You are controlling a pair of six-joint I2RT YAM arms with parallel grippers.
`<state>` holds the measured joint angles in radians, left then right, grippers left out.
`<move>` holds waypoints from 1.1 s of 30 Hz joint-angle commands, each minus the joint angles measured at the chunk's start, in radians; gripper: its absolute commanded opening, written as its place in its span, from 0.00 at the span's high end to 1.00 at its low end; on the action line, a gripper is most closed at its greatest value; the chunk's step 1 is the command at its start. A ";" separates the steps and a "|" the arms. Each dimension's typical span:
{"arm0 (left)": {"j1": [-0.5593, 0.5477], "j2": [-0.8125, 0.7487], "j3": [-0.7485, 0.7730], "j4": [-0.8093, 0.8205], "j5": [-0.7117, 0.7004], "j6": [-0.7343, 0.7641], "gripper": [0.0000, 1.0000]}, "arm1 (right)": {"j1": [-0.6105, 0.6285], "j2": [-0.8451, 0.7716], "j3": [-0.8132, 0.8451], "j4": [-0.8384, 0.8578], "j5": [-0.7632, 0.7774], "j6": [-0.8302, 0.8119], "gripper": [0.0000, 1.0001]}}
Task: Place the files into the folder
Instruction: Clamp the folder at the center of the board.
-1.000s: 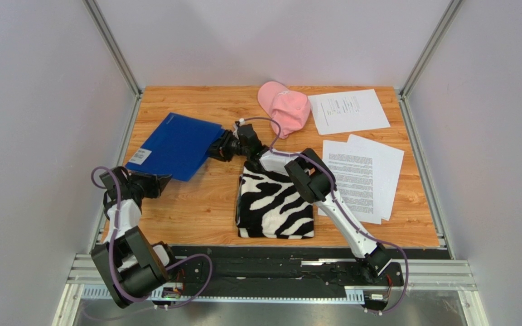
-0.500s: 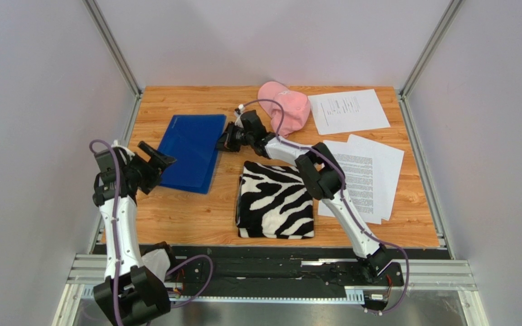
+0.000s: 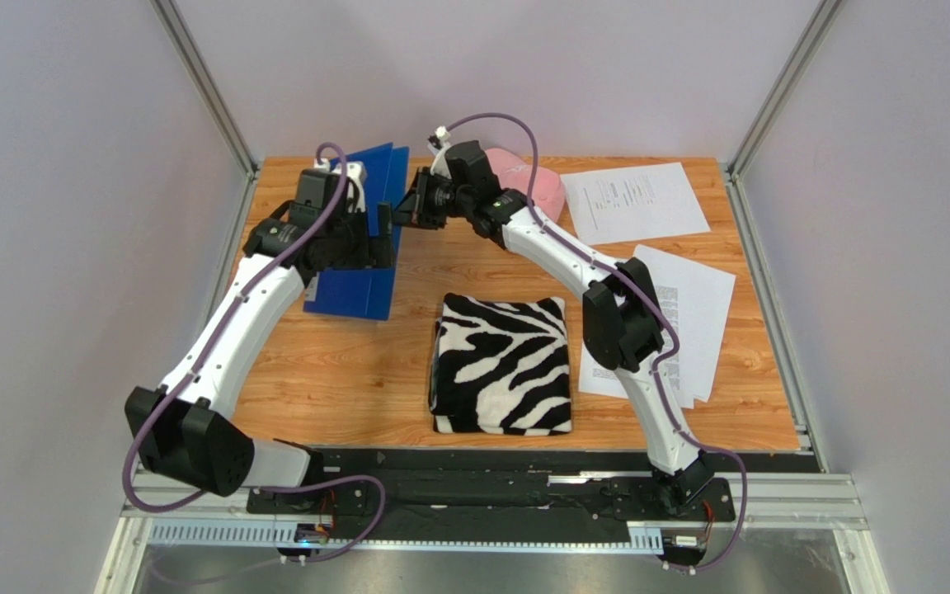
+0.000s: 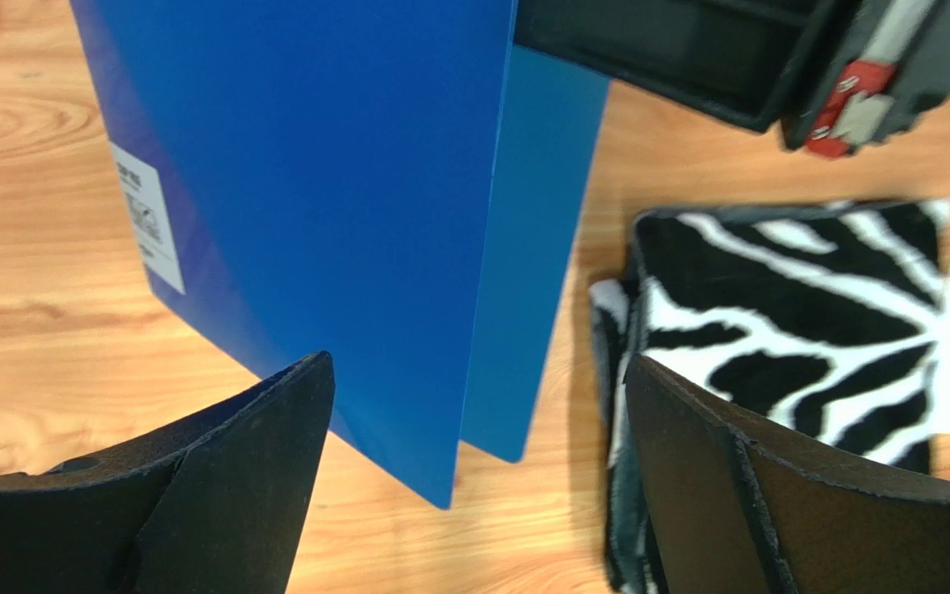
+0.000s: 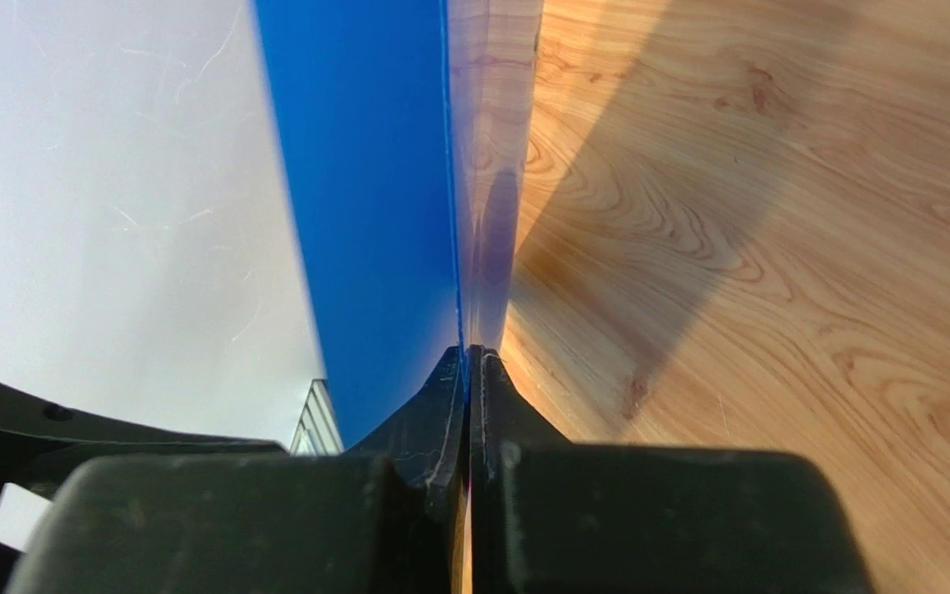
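top external: thin, glossy royal-blue folder (image 3: pixel 350 295), cover lifted, at the far left of the wood-grain counter (image 3: pixel 356 371); right end effector (image 5: pixel 468 359) clenched on the cover's edge, left end effector (image 4: pixel 478 369) spread wide, grasping nothing; printed white files (image 3: pixel 660 316) lie flat at right.

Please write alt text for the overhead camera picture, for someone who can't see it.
Far left on a table, the right gripper pinches the raised cover of a blue folder; the left gripper hangs open beside it. Zebra-striped cloth lies centre, pink cap behind, printed sheets right.
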<state>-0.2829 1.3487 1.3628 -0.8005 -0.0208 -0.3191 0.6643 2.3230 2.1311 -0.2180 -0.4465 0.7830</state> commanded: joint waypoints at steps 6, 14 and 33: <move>-0.053 0.047 0.047 -0.008 -0.185 0.060 0.21 | -0.019 -0.062 0.038 -0.067 -0.026 0.021 1.00; -0.052 0.118 0.035 0.012 -0.153 0.057 0.15 | -0.020 -0.077 0.053 -0.058 -0.041 0.032 1.00; -0.058 0.107 0.015 0.060 -0.205 0.043 0.03 | -0.014 -0.113 0.038 -0.052 -0.070 0.045 1.00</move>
<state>-0.3367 1.4311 1.3640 -0.7738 -0.1864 -0.2886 0.6468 2.2990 2.1330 -0.3202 -0.4820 0.8104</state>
